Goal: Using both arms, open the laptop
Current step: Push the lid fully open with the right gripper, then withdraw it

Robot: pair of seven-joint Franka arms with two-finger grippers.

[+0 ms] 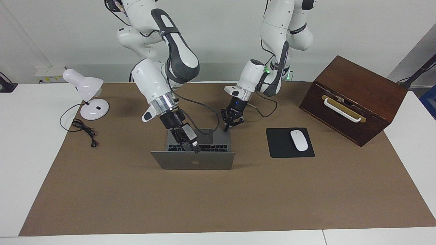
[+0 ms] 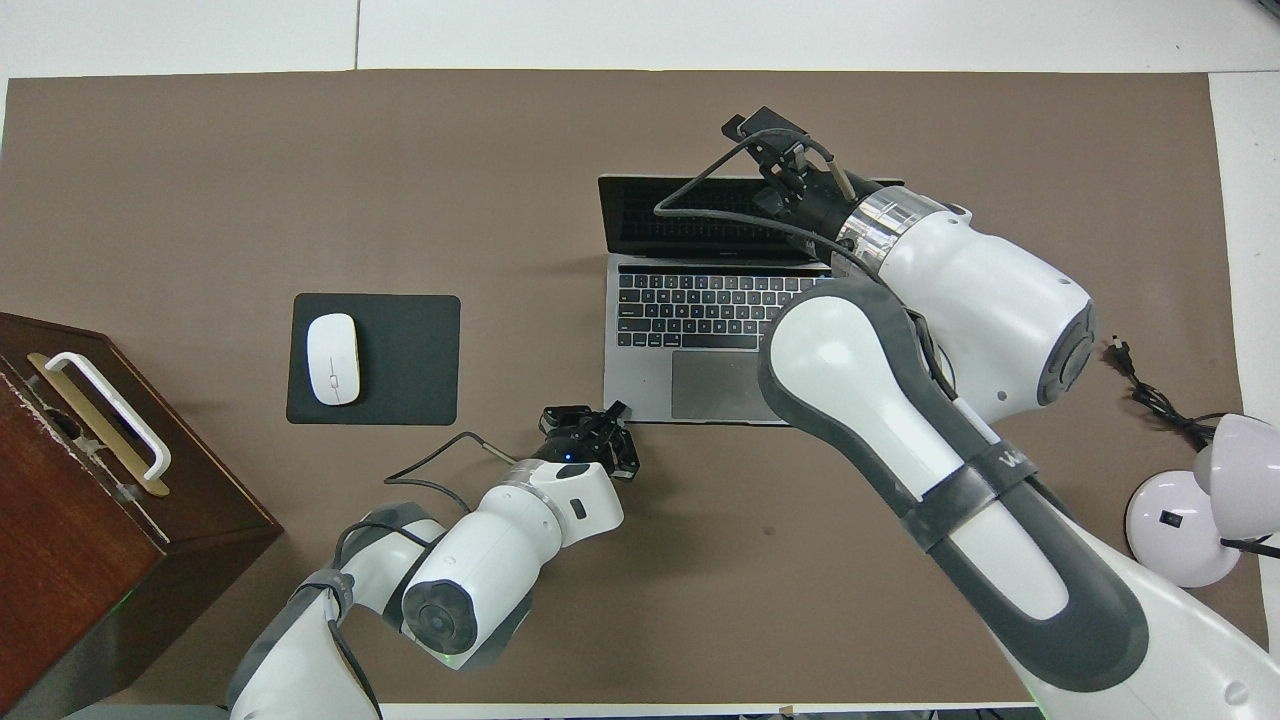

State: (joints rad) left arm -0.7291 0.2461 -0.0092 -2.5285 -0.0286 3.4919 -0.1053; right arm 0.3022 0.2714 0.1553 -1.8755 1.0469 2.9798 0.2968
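The laptop (image 1: pixel 197 149) lies open mid-table on the brown mat (image 1: pixel 218 197), lid tilted well back, keys showing. The right gripper (image 1: pixel 194 147) is at the lid's top edge, toward 12 o'clock in the overhead view; whether its fingers pinch the lid I cannot tell. The left gripper (image 1: pixel 227 126) presses the base's corner at 7 o'clock, fingers apparently closed together. A mouse pad (image 1: pixel 289 149) lies toward the left arm's end.

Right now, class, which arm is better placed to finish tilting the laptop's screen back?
The right. The right gripper is already at the top edge of the laptop's screen. The left gripper is down at the base's near corner, away from the screen.
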